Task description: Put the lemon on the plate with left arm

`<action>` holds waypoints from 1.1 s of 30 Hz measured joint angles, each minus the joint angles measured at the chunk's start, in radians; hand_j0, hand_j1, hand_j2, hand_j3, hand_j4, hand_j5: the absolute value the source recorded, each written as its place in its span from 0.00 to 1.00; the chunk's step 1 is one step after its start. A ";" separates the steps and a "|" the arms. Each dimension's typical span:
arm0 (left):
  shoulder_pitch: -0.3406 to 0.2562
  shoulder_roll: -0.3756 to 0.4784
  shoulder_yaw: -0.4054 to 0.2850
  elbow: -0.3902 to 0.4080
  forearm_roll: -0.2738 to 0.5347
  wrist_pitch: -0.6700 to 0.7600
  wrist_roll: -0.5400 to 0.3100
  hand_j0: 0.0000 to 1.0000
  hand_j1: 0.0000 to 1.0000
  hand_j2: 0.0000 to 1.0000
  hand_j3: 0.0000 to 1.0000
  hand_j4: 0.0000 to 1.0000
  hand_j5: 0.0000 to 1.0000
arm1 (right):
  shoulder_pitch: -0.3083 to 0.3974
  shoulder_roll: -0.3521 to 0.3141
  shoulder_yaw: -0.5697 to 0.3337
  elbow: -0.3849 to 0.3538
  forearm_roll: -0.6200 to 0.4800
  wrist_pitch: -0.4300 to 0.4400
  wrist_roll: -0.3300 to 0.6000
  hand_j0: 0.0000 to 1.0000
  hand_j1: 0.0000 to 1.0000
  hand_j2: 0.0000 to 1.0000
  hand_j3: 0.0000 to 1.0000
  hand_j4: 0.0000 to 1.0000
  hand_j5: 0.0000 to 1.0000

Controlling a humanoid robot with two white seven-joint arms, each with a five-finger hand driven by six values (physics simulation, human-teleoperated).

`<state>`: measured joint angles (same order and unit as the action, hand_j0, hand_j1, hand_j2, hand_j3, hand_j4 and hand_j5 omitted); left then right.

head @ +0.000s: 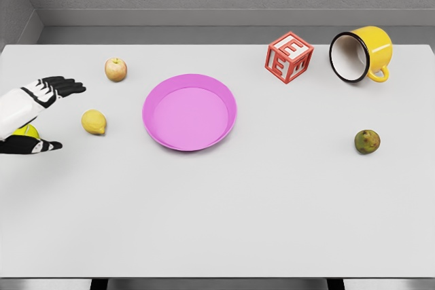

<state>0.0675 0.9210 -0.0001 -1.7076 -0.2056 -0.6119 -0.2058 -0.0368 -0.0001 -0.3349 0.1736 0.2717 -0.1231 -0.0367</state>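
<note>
Lemon [94, 122], oval, lies beside round plate [189, 112].

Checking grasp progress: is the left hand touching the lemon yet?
Apart. The head view shows bare table between the left hand and the lemon, which lies alone, left of the plate.

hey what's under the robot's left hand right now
Beneath the left robot hand a small yellow-green round object peeks out, mostly covered, so what it is stays unclear. The lemon lies apart, uncovered.
</note>
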 measured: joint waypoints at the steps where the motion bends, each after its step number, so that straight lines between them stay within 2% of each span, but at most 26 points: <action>1: 0.000 0.000 0.001 -0.002 -0.001 0.000 0.000 1.00 1.00 1.00 1.00 1.00 1.00 | 0.000 0.000 -0.001 0.000 0.000 0.000 0.000 1.00 1.00 1.00 1.00 1.00 1.00; 6: -0.018 0.003 0.007 -0.002 -0.019 0.000 -0.039 1.00 1.00 1.00 1.00 1.00 1.00 | 0.000 0.000 0.003 0.000 0.000 -0.001 0.001 1.00 1.00 1.00 1.00 1.00 1.00; 10: -0.028 0.011 0.051 0.012 -0.099 0.000 -0.075 1.00 1.00 1.00 1.00 1.00 1.00 | 0.000 0.000 0.003 0.000 0.000 -0.001 0.001 1.00 1.00 1.00 1.00 1.00 1.00; 14: -0.083 0.031 0.055 0.048 -0.169 0.000 -0.084 1.00 1.00 1.00 1.00 1.00 1.00 | 0.000 0.000 0.004 0.000 0.000 -0.001 0.001 1.00 1.00 1.00 1.00 1.00 1.00; 15: -0.129 0.036 0.046 0.054 -0.179 0.000 -0.085 1.00 1.00 1.00 1.00 1.00 1.00 | 0.000 0.000 0.004 0.001 0.000 -0.001 0.001 1.00 1.00 1.00 1.00 1.00 1.00; 18: -0.218 0.039 -0.006 0.062 -0.242 0.000 -0.088 1.00 1.00 1.00 1.00 1.00 1.00 | 0.000 0.000 0.004 0.000 0.000 -0.001 0.001 1.00 1.00 1.00 1.00 1.00 1.00; 21: -0.284 0.019 -0.081 0.066 -0.320 0.000 -0.090 1.00 1.00 1.00 1.00 1.00 1.00 | 0.000 0.000 0.004 0.000 0.000 -0.001 0.001 1.00 1.00 1.00 1.00 1.00 1.00; 23: -0.287 -0.028 -0.131 0.074 -0.402 0.000 -0.090 1.00 1.00 1.00 1.00 1.00 1.00 | 0.000 0.000 0.004 0.001 0.000 -0.001 0.001 1.00 1.00 1.00 1.00 1.00 1.00; 26: -0.302 -0.102 -0.168 0.106 -0.500 0.000 -0.091 1.00 1.00 1.00 1.00 1.00 1.00 | 0.000 0.000 0.004 0.000 0.000 -0.001 0.001 1.00 1.00 1.00 1.00 1.00 1.00; 29: -0.311 -0.143 -0.182 0.150 -0.545 0.000 -0.091 1.00 1.00 1.00 1.00 1.00 1.00 | 0.000 0.000 0.004 0.001 0.000 -0.001 0.001 1.00 1.00 1.00 1.00 1.00 1.00; 33: -0.333 -0.174 -0.198 0.230 -0.566 0.000 -0.091 1.00 1.00 1.00 1.00 1.00 1.00 | 0.000 0.000 0.004 0.000 0.000 -0.001 0.001 1.00 1.00 1.00 1.00 1.00 1.00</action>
<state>-0.2653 0.7470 -0.1986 -1.4779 -0.7718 -0.6122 -0.2967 -0.0368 -0.0001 -0.3313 0.1741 0.2717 -0.1242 -0.0355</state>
